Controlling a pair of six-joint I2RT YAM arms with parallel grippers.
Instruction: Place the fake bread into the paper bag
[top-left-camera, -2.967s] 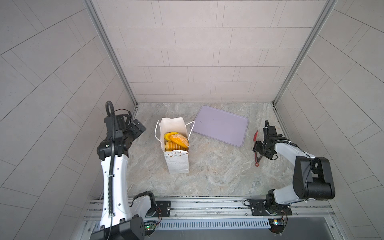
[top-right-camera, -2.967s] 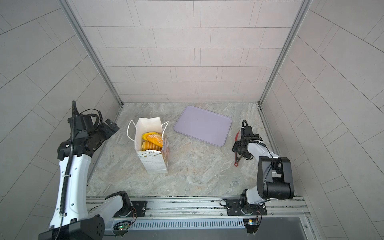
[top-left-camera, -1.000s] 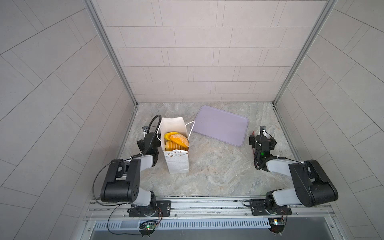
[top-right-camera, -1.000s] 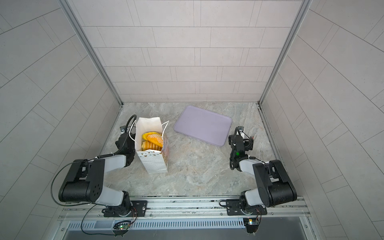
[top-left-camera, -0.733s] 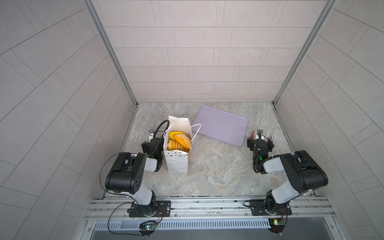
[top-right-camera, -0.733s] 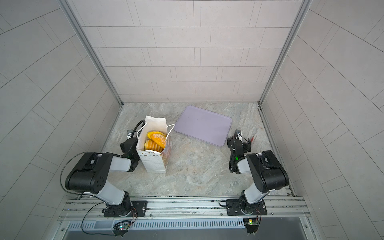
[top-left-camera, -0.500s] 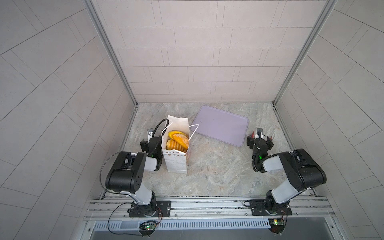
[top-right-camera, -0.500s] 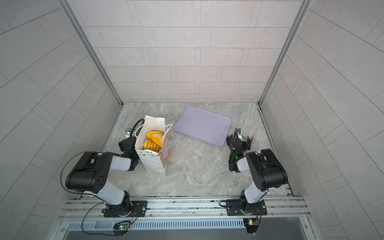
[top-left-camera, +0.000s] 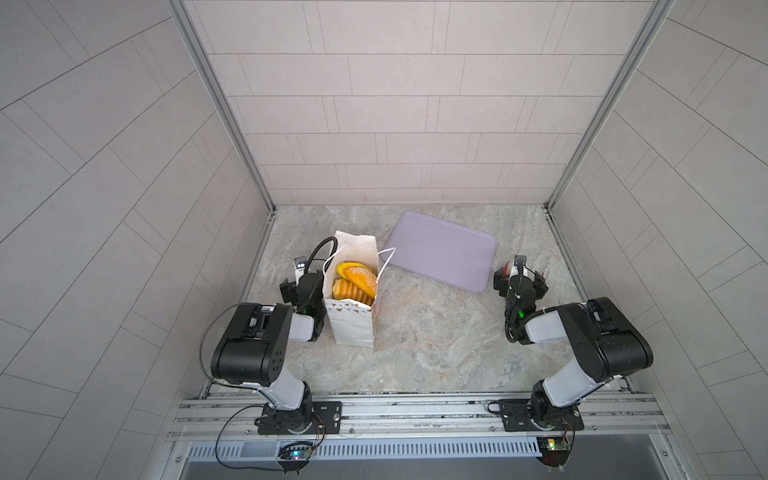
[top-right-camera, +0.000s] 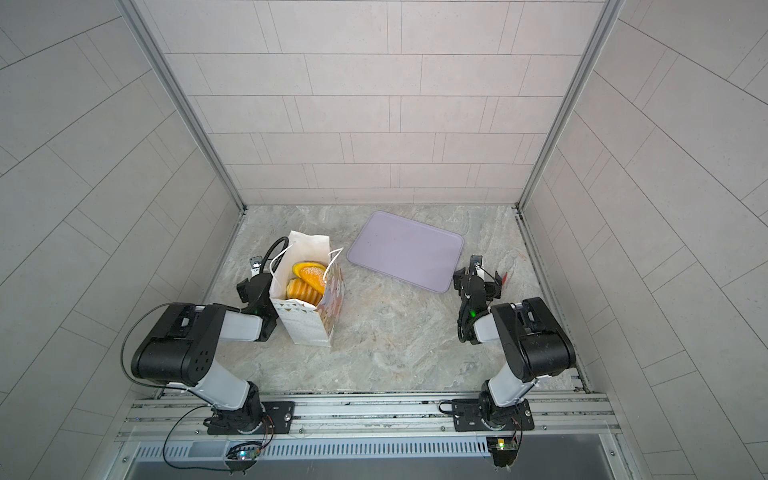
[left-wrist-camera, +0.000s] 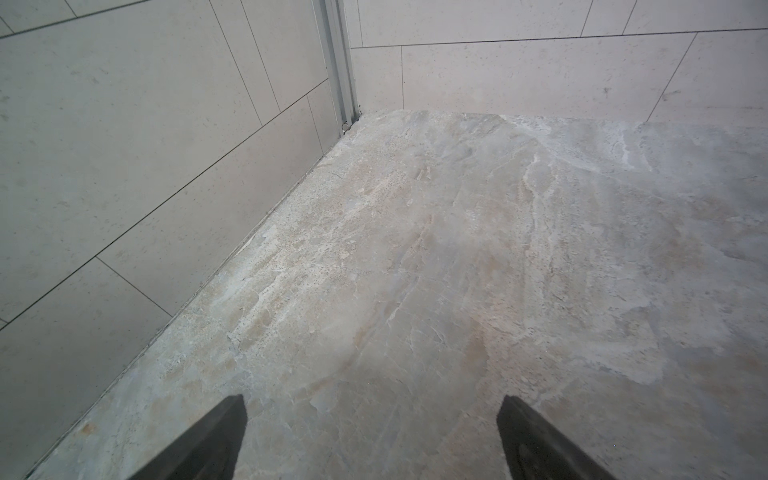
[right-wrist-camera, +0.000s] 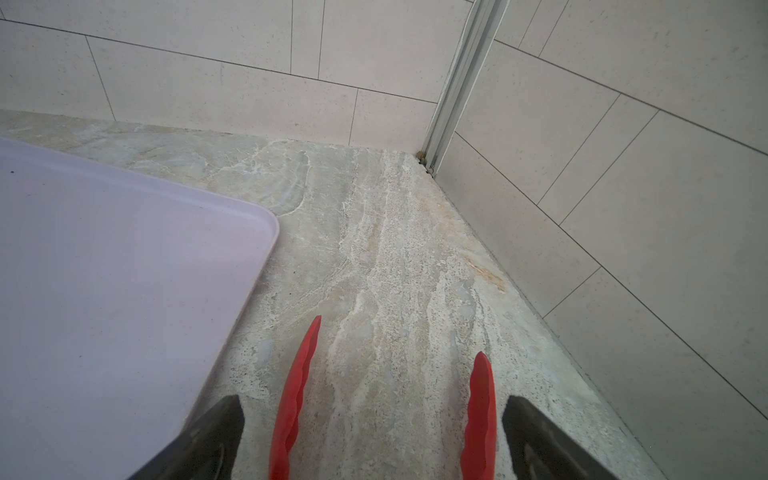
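Bread (top-left-camera: 355, 281) sits in paper bag (top-left-camera: 351, 332) w/ triangle-print side.

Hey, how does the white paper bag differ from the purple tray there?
The paper bag stands upright; the lilac tray lies flat. The paper bag holds the fake bread; the lilac tray holds nothing. The paper bag is white with a printed pattern; the lilac tray is plain. Both rest on the marble table.

We see a white bag (top-left-camera: 353, 328) with small triangles along its side, golden-yellow and orange bread (top-left-camera: 357, 282), a plain lilac tray (top-left-camera: 444, 249), red tongs (right-wrist-camera: 297, 395), a grey-beige veined table (top-left-camera: 436, 332) and pale grey tiled walls (top-left-camera: 374, 104).
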